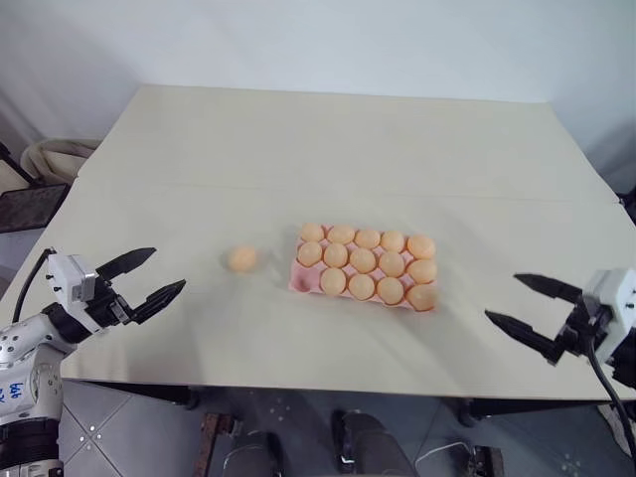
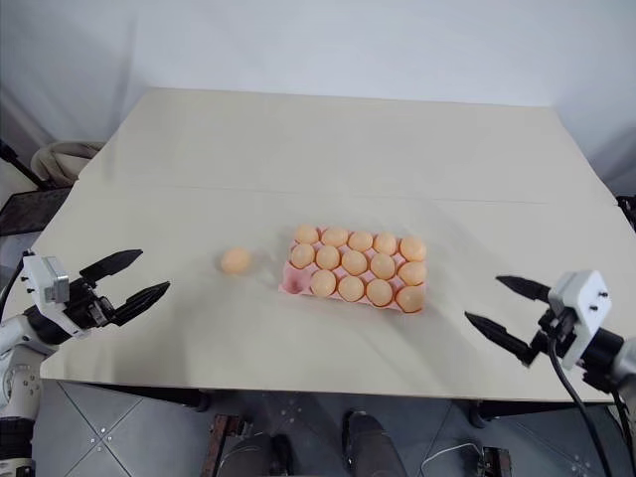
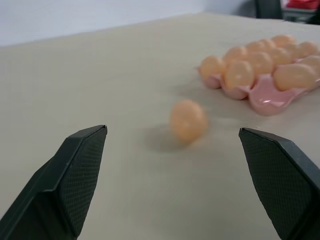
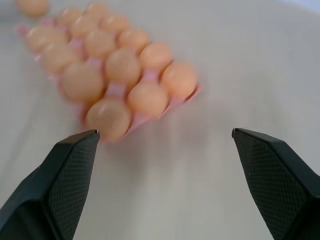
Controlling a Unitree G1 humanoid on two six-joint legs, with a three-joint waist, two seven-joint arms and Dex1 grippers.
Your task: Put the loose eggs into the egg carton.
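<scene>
One loose egg (image 1: 241, 258), pale orange, lies on the cream table just left of the egg carton (image 1: 298, 282). The pink carton holds several eggs, and its near left corner cup shows bare pink. My left gripper (image 1: 169, 268) hovers open near the table's front left, pointing toward the loose egg (image 3: 187, 120), well short of it. Over the front right corner my right gripper (image 1: 502, 297) stands open and points at the carton's near right end (image 4: 107, 117). Neither gripper holds anything.
The table's front edge (image 1: 298, 383) runs just below both grippers, with tiled floor beneath it. Off the table's left side stand a beige rounded thing (image 1: 55, 157) and a dark object (image 1: 30, 204). A broad bare tabletop (image 1: 328, 149) stretches behind the carton.
</scene>
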